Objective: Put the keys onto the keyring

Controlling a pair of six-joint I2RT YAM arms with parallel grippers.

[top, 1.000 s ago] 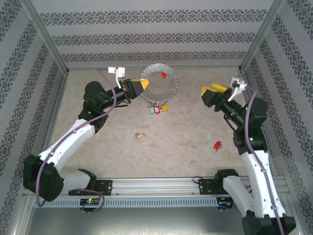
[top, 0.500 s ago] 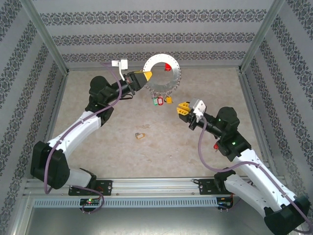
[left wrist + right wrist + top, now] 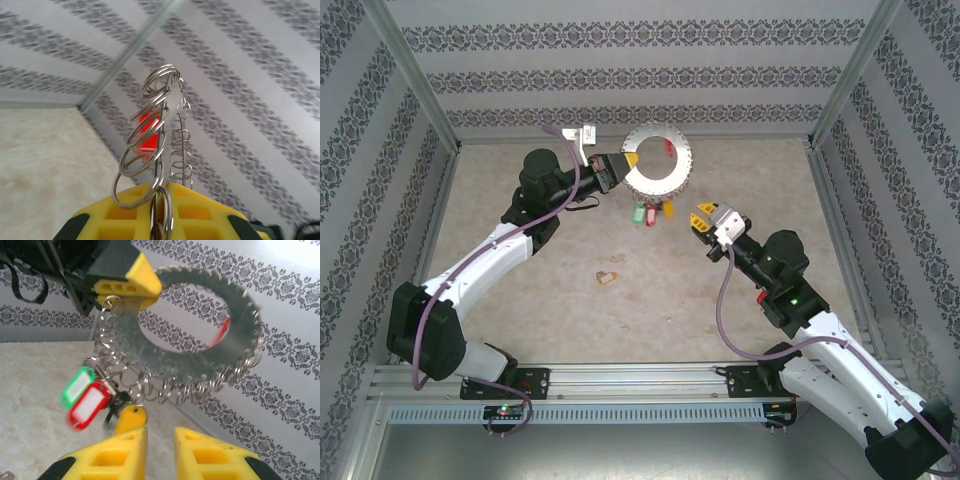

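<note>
Swinging in from the right wall, the right end effector [image 3: 701, 218] now sits just beside the keyring [image 3: 672, 181], jaws nearly together, though any grip cannot be told. The left end effector [image 3: 620, 164] clenches the keyring's rim, raised off the worktop [image 3: 520, 300], likely to present it for threading. A tan-orange key [image 3: 607, 278] tag lies apart.

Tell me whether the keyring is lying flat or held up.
Held up: jaws of the left gripper clamp the keyring by its rim, tags dangling below.

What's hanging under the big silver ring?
Under the keyring hang little wire rings, a green tag, a red tag and a yellow tag. The yellow one's bottom hides behind the right gripper.
</note>
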